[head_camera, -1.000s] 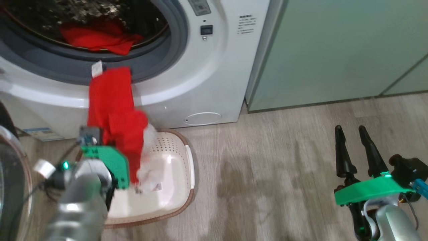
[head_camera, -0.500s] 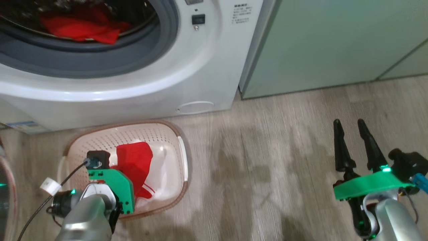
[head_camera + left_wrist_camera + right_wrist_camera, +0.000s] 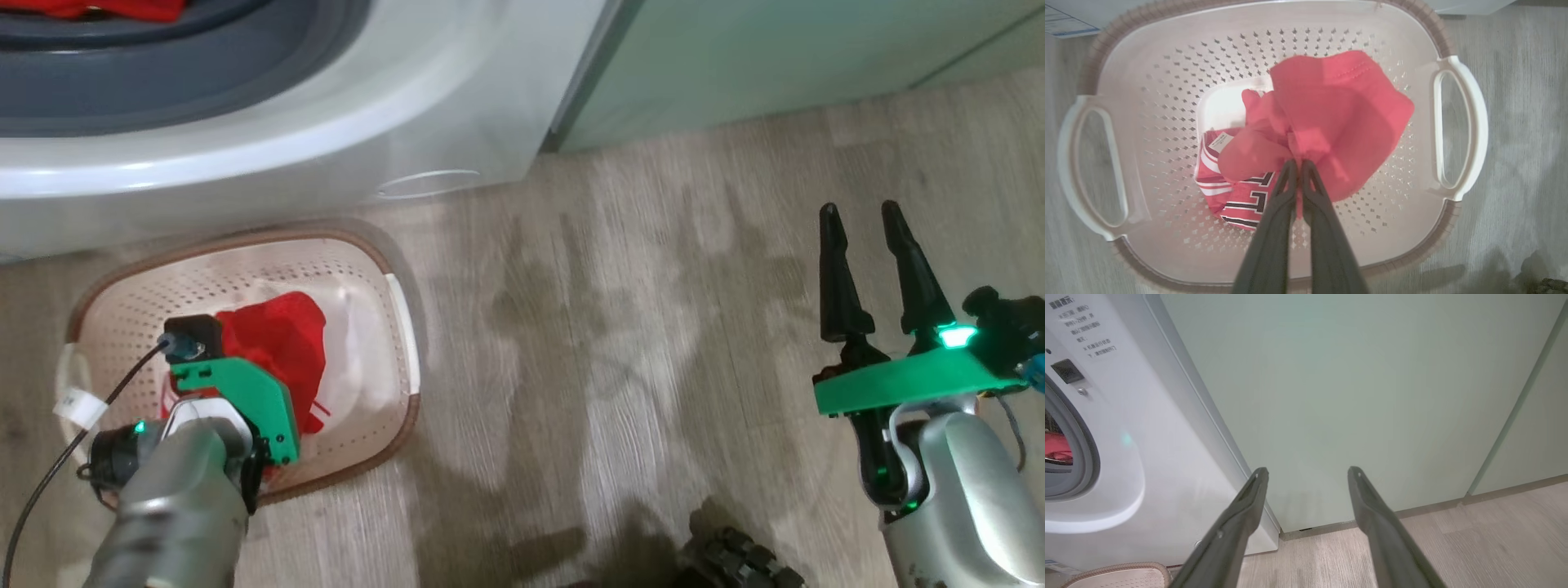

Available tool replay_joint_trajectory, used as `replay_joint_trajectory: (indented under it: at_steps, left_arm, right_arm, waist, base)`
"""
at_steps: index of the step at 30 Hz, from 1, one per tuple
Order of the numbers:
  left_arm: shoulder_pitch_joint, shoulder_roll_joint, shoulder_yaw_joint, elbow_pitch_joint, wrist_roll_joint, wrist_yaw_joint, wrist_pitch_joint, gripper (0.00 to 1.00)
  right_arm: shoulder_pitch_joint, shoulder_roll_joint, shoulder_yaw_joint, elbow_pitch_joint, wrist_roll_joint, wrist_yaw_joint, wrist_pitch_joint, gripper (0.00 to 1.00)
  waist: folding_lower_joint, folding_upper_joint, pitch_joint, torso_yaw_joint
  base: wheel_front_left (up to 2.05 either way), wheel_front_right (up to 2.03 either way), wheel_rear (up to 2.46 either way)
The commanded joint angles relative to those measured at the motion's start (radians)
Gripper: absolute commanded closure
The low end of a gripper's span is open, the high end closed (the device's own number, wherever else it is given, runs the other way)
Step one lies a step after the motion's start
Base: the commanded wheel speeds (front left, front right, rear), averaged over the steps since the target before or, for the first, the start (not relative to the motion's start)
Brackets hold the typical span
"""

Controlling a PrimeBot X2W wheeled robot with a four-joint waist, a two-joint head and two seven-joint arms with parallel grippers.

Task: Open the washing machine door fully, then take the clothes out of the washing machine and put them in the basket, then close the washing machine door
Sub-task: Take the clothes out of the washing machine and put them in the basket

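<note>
A red jersey [image 3: 1331, 110] hangs bunched from the left claw [image 3: 1298, 164], pinched tight on its cloth, over the basket [image 3: 1167, 61], where the jersey's lower part lies on the bottom. The basket sits on the floor [image 3: 612, 327] before the washing machine [image 3: 286, 155], more red cloth [image 3: 1057, 451] in its drum. The right claw [image 3: 859, 208] hovers spread wide, empty, well apart

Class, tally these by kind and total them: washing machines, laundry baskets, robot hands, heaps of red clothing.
Big white front-loading washing machine: 1
Cream perforated plastic basket with brown rim: 1
Robot hands with long dark fingers (left hand, right hand): 2
Heaps of bright red clothes (in the basket; in the drum): 2
Total: 6
</note>
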Motion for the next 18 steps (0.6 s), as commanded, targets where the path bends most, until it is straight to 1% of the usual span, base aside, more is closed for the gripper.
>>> replay_joint_trajectory:
  at_steps: [1, 2, 3, 5, 6, 7, 13, 18]
  left_arm:
    - [0.007, 0.030, 0.024, -0.006, -0.007, 0.011, -0.004, 1.00]
    - [0.009, 0.029, 0.026, -0.006, -0.011, 0.008, -0.001, 1.00]
    - [0.012, 0.027, 0.028, -0.006, -0.017, 0.003, 0.001, 0.87]
    - [0.018, 0.023, 0.031, -0.006, -0.024, -0.005, -0.017, 0.33]
    - [0.022, 0.019, 0.031, -0.005, -0.027, -0.008, -0.029, 0.02]
    - [0.025, 0.016, 0.031, -0.005, -0.030, -0.010, -0.039, 0.00]
    - [0.050, 0.009, 0.036, -0.005, -0.046, -0.030, -0.119, 0.00]
    - [0.070, 0.015, 0.039, -0.005, -0.058, -0.061, -0.202, 0.00]
  right_arm:
    - [0.010, -0.014, 0.016, -0.030, 0.006, -0.001, -0.006, 0.00]
    - [0.009, -0.013, 0.016, -0.030, 0.005, -0.001, -0.006, 0.00]
    - [0.009, -0.013, 0.013, -0.030, 0.003, -0.001, -0.006, 0.00]
    - [0.011, -0.014, 0.007, -0.031, 0.001, -0.001, -0.006, 0.00]
    - [0.013, -0.014, 0.005, -0.031, 0.000, -0.001, -0.006, 0.00]
    - [0.016, -0.014, 0.003, -0.031, -0.003, -0.001, -0.006, 0.00]
    - [0.040, -0.011, -0.003, -0.037, -0.016, -0.001, -0.006, 0.00]
    - [0.069, -0.010, 0.010, -0.034, -0.026, -0.001, -0.006, 0.00]
  waist:
    - [0.0000, 0.0000, 0.012, -0.012]
    - [0.0000, 0.0000, 0.011, -0.013]
    - [0.0000, 0.0000, 0.008, -0.013]
    - [0.0000, 0.0000, -0.001, -0.008]
    - [0.0000, 0.0000, -0.009, -0.004]
    - [0.0000, 0.0000, -0.019, 0.000]
    - [0.0000, 0.0000, -0.104, 0.028]
    - [0.0000, 0.0000, -0.190, 0.053]
  base:
    - [0.00, 0.00, 0.00]
    - [0.00, 0.00, 0.00]
    - [0.00, 0.00, 0.00]
    - [0.00, 0.00, 0.00]
    - [0.00, 0.00, 0.00]
    - [0.00, 0.00, 0.00]
    - [0.00, 0.00, 0.00]
    - [0.00, 0.00, 0.00]
